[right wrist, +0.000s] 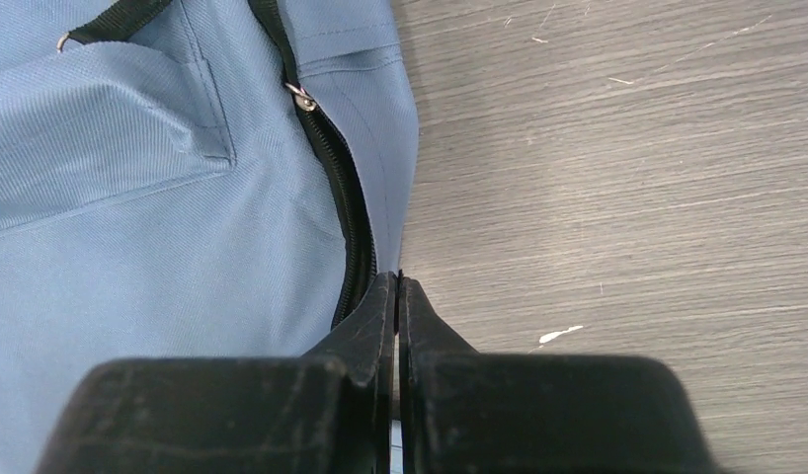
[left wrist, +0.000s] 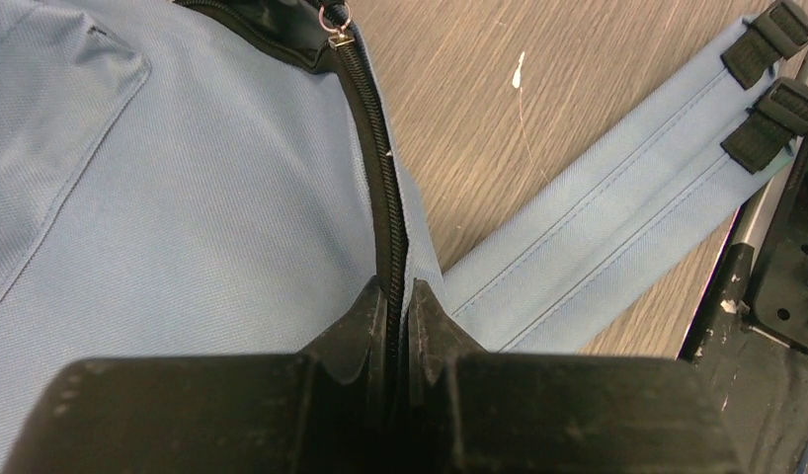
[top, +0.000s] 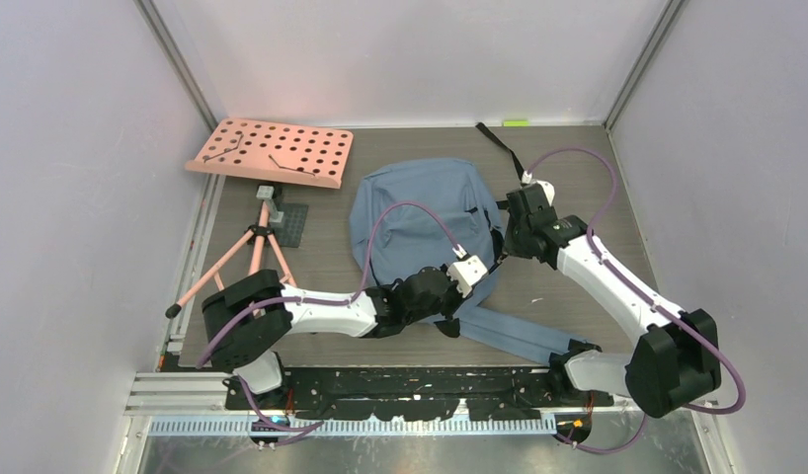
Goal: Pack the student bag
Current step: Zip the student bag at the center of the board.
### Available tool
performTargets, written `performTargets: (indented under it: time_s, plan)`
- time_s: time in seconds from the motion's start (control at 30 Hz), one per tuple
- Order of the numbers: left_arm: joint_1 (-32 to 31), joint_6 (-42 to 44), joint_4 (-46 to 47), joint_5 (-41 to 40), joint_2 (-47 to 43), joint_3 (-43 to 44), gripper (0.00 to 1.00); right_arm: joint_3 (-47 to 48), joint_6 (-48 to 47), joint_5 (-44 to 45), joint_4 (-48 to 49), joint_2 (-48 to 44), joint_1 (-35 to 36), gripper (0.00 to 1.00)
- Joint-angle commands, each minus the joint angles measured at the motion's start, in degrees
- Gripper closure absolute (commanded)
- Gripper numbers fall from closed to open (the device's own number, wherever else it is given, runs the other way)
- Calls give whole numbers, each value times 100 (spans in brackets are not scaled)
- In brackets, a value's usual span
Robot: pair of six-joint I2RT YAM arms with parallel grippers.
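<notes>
The top camera alone gives us the whole scene. The student bag (top: 420, 222) lies flat in the middle of the wooden table (top: 400, 143), and a pink perforated board (top: 272, 151) and a tripod (top: 260, 235) stand toward the left wall.

The left wrist camera shows a detail hidden from above. The left gripper (left wrist: 398, 296) has its jaws narrow, pinching the bag's black zipper (left wrist: 378, 168), which runs down between the fingers. The blue shoulder straps (left wrist: 598, 247) lie just beside them on the wood.

In the right wrist camera the right gripper (right wrist: 397, 286) has its jaws pressed together at the bag's edge, next to the zipper. Whether any fabric is caught between them, we cannot tell.
</notes>
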Motion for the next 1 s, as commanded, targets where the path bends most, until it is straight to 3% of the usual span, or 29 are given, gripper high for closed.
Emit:
performTargets:
  time_s: [0.0, 0.6, 0.97]
  plan:
    - [-108, -138, -401, 251, -233, -194, 100, 517, -450, 878, 661, 176, -394, 100]
    - [-338, -156, -342, 592, -24, -150, 100, 1350, -1260, 375, 1893, 1694, -601, 100]
    - [-666, -194, -408, 344, 89, -185, 100, 1973, -1468, 793, 1989, 2234, -609, 100]
